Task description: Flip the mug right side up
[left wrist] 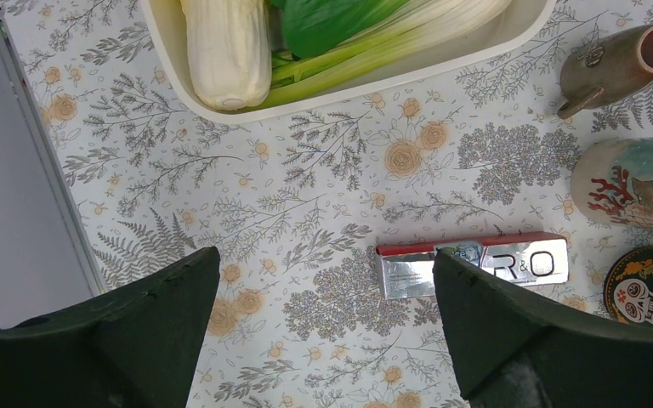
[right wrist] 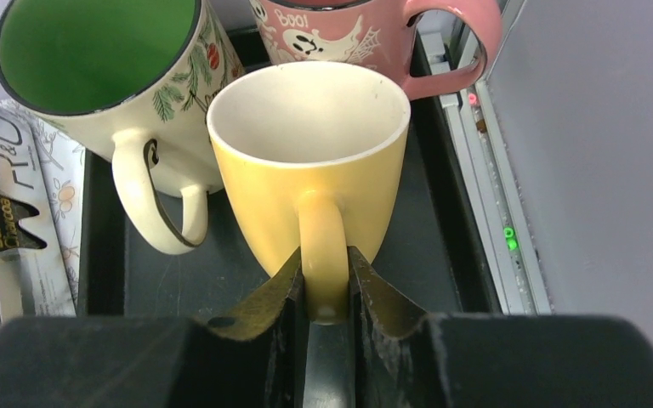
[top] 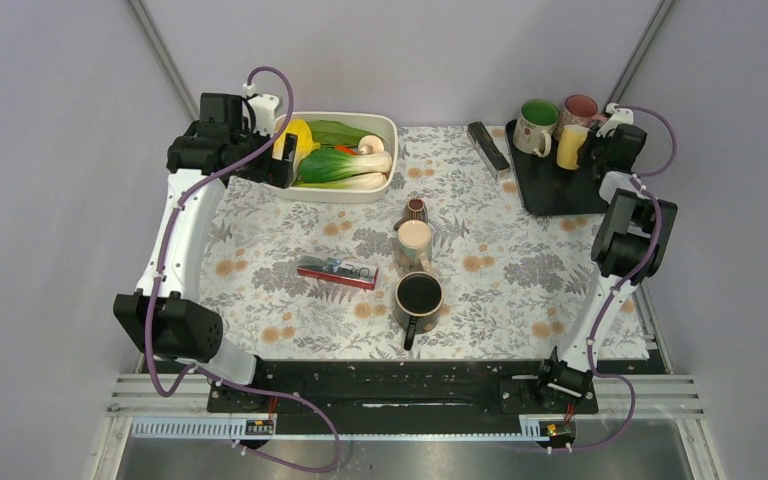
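**Top view.** The yellow mug (top: 570,146) stands mouth up at the upper right of the frame, on the black tray (top: 560,198). The green mug (top: 537,125) and pink mug (top: 579,108) are close beside it. The right fingers (top: 591,152) meet it from the right. The left fingers (top: 285,158) hang at the upper left, by the white dish (top: 392,128), well apart from the tray.

**Left wrist view.** The left fingers (left wrist: 149,327) are spread wide with nothing between them, above bare counter (left wrist: 306,204). No hazard noted on this side.

**Right wrist view.** The right fingers (right wrist: 276,289) are clamped on the handle (right wrist: 323,246) of the yellow mug, low in the frame. The mug's base is hidden behind them, so I cannot tell whether it is seated on the tray.

**Risks, as judged.**
- If the mug is not fully seated, letting go could drop or rock it, and it could tip.
- A finger that drags on the handle while opening or backing off would twist the mug into the green or pink mug.
- Any sideways pull-out has little room, since the neighbours crowd the upper left and top of this view.
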`<act>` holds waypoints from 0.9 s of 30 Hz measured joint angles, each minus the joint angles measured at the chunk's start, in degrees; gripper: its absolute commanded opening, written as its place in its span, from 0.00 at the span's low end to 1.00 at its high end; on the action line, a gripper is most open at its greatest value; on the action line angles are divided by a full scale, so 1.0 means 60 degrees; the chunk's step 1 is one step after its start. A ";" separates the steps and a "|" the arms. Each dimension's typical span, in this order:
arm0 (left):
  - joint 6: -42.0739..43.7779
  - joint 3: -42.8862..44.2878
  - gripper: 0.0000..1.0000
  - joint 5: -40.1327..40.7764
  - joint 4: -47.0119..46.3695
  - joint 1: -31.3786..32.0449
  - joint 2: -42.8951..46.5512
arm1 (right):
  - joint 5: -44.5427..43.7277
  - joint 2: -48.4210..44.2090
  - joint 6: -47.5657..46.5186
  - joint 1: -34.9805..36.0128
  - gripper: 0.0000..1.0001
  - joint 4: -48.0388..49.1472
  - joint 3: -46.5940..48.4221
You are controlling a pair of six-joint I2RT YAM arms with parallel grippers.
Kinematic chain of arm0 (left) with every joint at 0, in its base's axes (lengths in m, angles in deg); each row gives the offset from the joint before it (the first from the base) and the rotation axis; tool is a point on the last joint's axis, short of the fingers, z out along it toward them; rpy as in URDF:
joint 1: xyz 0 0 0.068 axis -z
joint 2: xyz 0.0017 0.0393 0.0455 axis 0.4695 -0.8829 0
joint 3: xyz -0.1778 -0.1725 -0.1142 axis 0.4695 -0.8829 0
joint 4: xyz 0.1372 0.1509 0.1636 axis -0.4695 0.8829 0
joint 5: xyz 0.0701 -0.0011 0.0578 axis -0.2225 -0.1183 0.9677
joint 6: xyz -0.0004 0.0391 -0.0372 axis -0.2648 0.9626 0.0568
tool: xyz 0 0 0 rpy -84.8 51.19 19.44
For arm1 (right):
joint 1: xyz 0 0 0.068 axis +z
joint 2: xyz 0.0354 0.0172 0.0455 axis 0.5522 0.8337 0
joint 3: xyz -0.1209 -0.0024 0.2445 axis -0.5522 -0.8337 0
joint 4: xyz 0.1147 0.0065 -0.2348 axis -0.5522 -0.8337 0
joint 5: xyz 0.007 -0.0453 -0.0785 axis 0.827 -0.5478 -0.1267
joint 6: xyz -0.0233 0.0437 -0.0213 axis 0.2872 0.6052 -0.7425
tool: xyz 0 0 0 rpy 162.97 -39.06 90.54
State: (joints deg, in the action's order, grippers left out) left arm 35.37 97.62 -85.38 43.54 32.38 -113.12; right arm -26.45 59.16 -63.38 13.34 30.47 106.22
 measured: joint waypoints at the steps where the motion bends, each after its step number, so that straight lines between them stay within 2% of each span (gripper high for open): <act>1: 0.0000 0.0004 0.99 0.0000 0.0000 -0.0007 0.0000 | 0.0000 0.0000 -0.0051 0.0018 0.00 -0.0200 0.0076; 10: 0.0004 0.0109 0.99 0.0004 0.0000 -0.0033 0.0000 | -0.0007 0.0000 -0.0444 0.0087 0.17 -0.0947 0.0346; 19: 0.0004 0.0109 0.99 0.0004 0.0000 -0.0069 0.0004 | -0.0011 -0.0044 -0.0798 0.0098 0.24 -0.1231 0.0423; 23: 0.0007 0.0109 0.99 0.0004 0.0004 -0.0069 0.0004 | -0.0015 -0.0127 -0.0896 0.0095 0.33 -0.1388 0.0382; 27: 0.0011 0.0109 0.99 0.0004 0.0000 -0.0080 0.0015 | -0.0047 -0.0237 -0.0987 0.0084 0.34 -0.1526 0.0302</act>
State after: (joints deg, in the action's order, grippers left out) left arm 35.44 98.27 -85.36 43.54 31.90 -113.04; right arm -26.73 57.74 -69.30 13.84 21.31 108.03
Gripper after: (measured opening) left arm 0.988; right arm 0.332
